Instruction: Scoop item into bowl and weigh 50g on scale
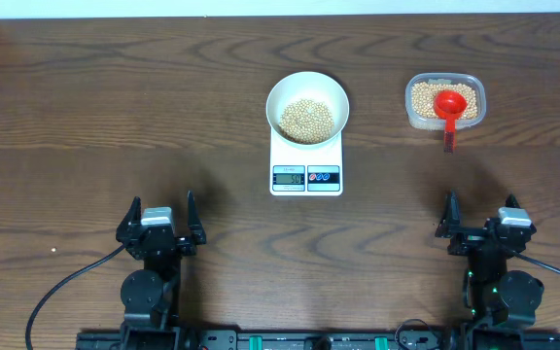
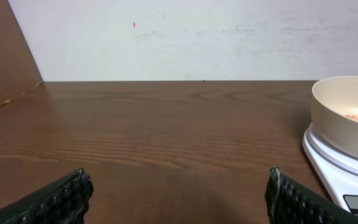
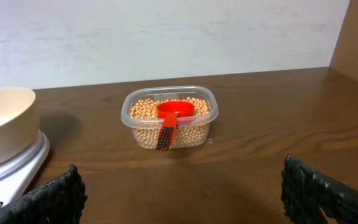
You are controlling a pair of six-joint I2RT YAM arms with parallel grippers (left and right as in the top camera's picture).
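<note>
While both arms sit back on the robot's side of the scale (image 1: 306, 178), let's take the count, left to right. One left gripper (image 1: 161, 203), fingers spread wide, nothing between them. One scale, mid-table. One white bowl (image 1: 277, 95), sitting squarely on the scale's platform. One clear tub (image 1: 408, 103), off to the scale's right and well apart from it. One red scoop (image 1: 448, 104) in that tub. One right gripper (image 1: 479, 208), fingers also parted and empty. And the beans? Far too many to number, but they lie in two lots: a layer in the bowl (image 1: 306, 119), a fuller load in the tub (image 1: 423, 96).

Underneath it all, a dark wood-grain table (image 1: 86, 117); beyond the scale, a plain pale wall (image 2: 166, 37).

Now the headings. The scale's long axis runs away from the arms, with the display and the red and blue buttons at the robot's end, the reading too small to make out. The scoop's handle hangs over the tub's rim, pointing the same way as that display end.
</note>
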